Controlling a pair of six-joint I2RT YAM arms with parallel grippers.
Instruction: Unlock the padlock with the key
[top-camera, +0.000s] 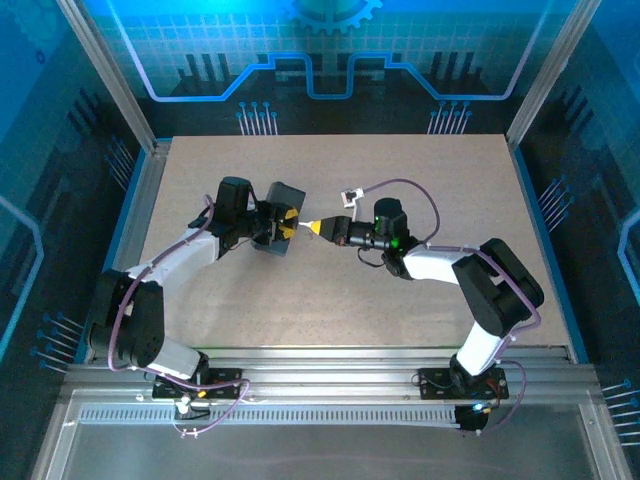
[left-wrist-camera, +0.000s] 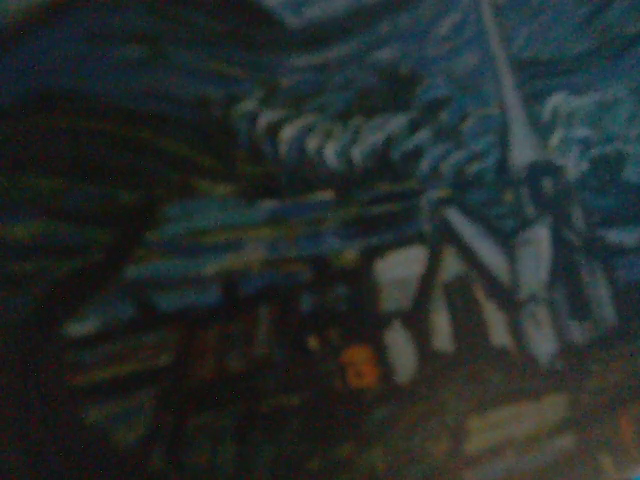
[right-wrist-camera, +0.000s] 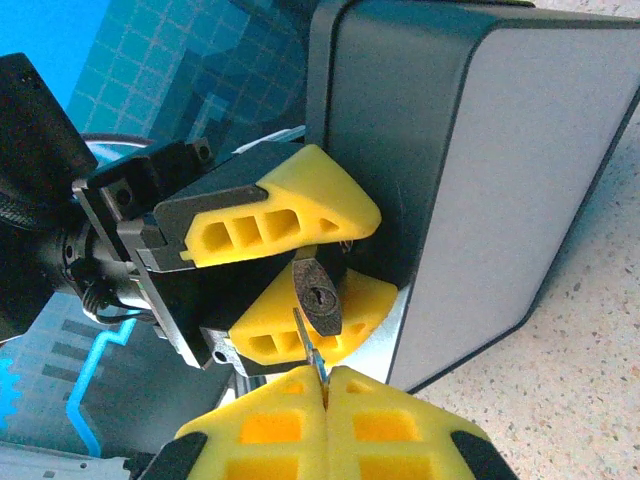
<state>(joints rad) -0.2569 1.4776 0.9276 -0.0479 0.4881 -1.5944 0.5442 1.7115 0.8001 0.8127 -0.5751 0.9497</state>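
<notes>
The small dark padlock (right-wrist-camera: 321, 297) is clamped between the yellow fingers of my left gripper (right-wrist-camera: 352, 258), its keyhole facing the right wrist camera. My right gripper (right-wrist-camera: 325, 385) is shut on the thin pale key (right-wrist-camera: 304, 334). The blade points up at the padlock, its tip just left of and below the keyhole, outside it. From above, the left gripper (top-camera: 284, 225) and right gripper (top-camera: 312, 228) meet tip to tip at mid-table. The shackle is hidden behind the fingers.
The dark blue box (top-camera: 280, 215) stands right behind the left gripper; its grey side (right-wrist-camera: 520, 170) rises beside the padlock. Its swirly painting print (left-wrist-camera: 400, 200) looms blurred and very close to the left wrist camera. The speckled tabletop (top-camera: 420, 180) lies around.
</notes>
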